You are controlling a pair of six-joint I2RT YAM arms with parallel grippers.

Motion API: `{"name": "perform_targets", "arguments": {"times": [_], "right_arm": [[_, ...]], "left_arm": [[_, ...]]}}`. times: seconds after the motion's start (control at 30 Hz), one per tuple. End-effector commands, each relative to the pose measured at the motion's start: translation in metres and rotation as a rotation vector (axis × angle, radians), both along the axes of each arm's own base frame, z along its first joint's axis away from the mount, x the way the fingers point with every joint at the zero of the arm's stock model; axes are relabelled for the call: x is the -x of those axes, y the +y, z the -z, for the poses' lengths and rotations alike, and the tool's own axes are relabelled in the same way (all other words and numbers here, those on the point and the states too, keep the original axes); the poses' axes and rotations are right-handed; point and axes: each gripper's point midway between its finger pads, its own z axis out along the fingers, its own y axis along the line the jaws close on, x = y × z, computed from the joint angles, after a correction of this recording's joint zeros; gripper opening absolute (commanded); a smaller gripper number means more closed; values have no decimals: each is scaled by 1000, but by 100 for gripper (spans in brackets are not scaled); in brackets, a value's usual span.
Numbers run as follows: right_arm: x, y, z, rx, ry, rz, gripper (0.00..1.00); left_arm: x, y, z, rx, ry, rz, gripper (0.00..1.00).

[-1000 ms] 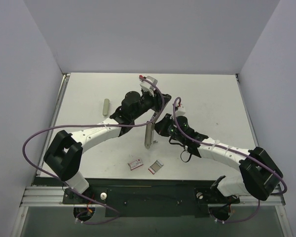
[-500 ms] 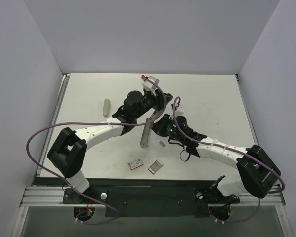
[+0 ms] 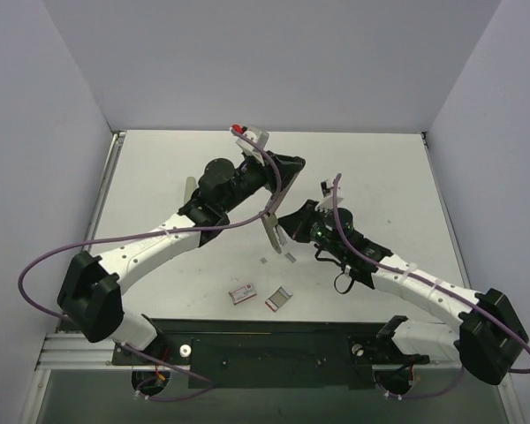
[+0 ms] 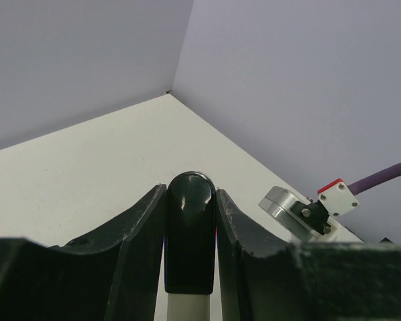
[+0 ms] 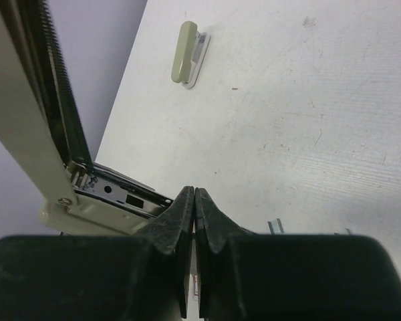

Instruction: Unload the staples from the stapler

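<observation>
Over the middle of the table (image 3: 380,177), the left gripper (image 4: 190,194) clamps the stapler (image 3: 271,234) by its black tip (body hinged open), long axis hanging toward the near edge; right gripper (image 5: 194,200) pinched shut

Our top camera sits above and behind the arm bases. It looks down and forward over the whole tabletop (image 3: 380,177), far enough back to take in both arms and the walls. Our left wrist camera sits just behind the left end effector (image 4: 190,194) and looks along its fingers toward a far corner, very near. Our right wrist camera looks past the right end effector (image 5: 194,195) down onto the tabletop, equally near. All three views share the stapler (image 3: 271,231): between the left end effector's fingers, and just left of the right one's.
</observation>
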Motion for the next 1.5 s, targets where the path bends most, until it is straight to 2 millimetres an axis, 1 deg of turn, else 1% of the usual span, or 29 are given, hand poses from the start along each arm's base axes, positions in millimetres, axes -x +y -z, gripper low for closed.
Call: {"name": "perform_targets", "arguments": {"times": [0.0, 0.03, 0.1, 0.2, 0.23, 0.33, 0.37, 0.4, 0.43, 0.53, 0.57, 0.6, 0.63, 0.67, 0.7, 0.73, 0.77, 0.87, 0.9, 0.97, 1.07, 1.1, 1.13, 1.3, 1.33, 1.37, 1.4, 1.43, 1.47], "right_arm": [[6, -11, -22, 18, -60, 10, 0], [7, -15, -29, 14, -74, 15, 0], [10, -22, -35, 35, -84, 26, 0], [13, -38, -49, 64, -117, 69, 0], [15, -41, -51, 73, -127, 69, 0], [21, -57, -64, 89, -154, 102, 0], [23, -60, -66, 94, -158, 107, 0], [25, -67, -65, 104, -152, 125, 0], [27, -69, -66, 107, -154, 130, 0], [37, -80, -65, 103, -155, 145, 0], [41, -80, -62, 101, -151, 140, 0], [44, -84, -59, 98, -151, 150, 0], [48, -83, -57, 93, -147, 146, 0], [52, -84, -49, 99, -138, 143, 0], [55, -83, -43, 100, -128, 141, 0], [60, -77, -39, 99, -123, 119, 0], [61, -77, -32, 99, -112, 126, 0], [73, -57, -19, 70, -86, 73, 0], [74, -51, -10, 72, -73, 58, 0], [80, -36, -1, 45, -46, 20, 0], [87, -16, 9, 27, -28, -28, 0], [87, -12, 13, 33, -26, -27, 0], [89, -6, 14, 30, -27, -38, 0], [84, 12, 20, 10, -25, -33, 0], [82, 14, 17, -9, -29, -29, 0], [82, 17, 20, -3, -24, -31, 0], [80, 20, 17, -14, -25, -23, 0], [79, 22, 20, -7, -19, -24, 0], [77, 24, 17, -21, -23, -19, 0]], "left_arm": [[30, 18, -75, 160, -97, 40, 0], [36, 20, -78, 168, -94, 51, 0], [43, 25, -83, 177, -96, 62, 0], [53, 32, -91, 186, -106, 72, 0], [59, 36, -96, 191, -111, 75, 0], [69, 46, -106, 196, -130, 74, 0], [69, 48, -105, 186, -125, 68, 0], [72, 51, -107, 184, -135, 61, 0], [71, 54, -104, 174, -129, 51, 0], [74, 65, -107, 161, -147, 13, 0], [73, 67, -105, 152, -144, 2, 0], [74, 70, -105, 147, -148, -9, 0], [75, 72, -107, 146, -153, -13, 0], [75, 75, -108, 148, -156, -24, 0], [75, 77, -107, 146, -154, -30, 0], [74, 81, -107, 153, -153, -49, 0], [74, 83, -106, 153, -151, -57, 0], [74, 90, -104, 163, -137, -91, 0], [68, 96, -102, 172, -120, -137, 0], [65, 100, -97, 173, -95, -165, 0], [63, 106, -90, 179, -63, -199, 0], [62, 109, -89, 185, -52, -217, 0], [61, 110, -87, 185, -40, -222, 0], [60, 115, -77, 201, 26, -250, 0], [60, 116, -76, 203, 33, -254, 0], [60, 117, -74, 208, 49, -258, 0], [61, 117, -70, 206, 63, -259, 0], [61, 119, -69, 215, 78, -266, 0], [61, 120, -65, 220, 94, -269, 0]]}}
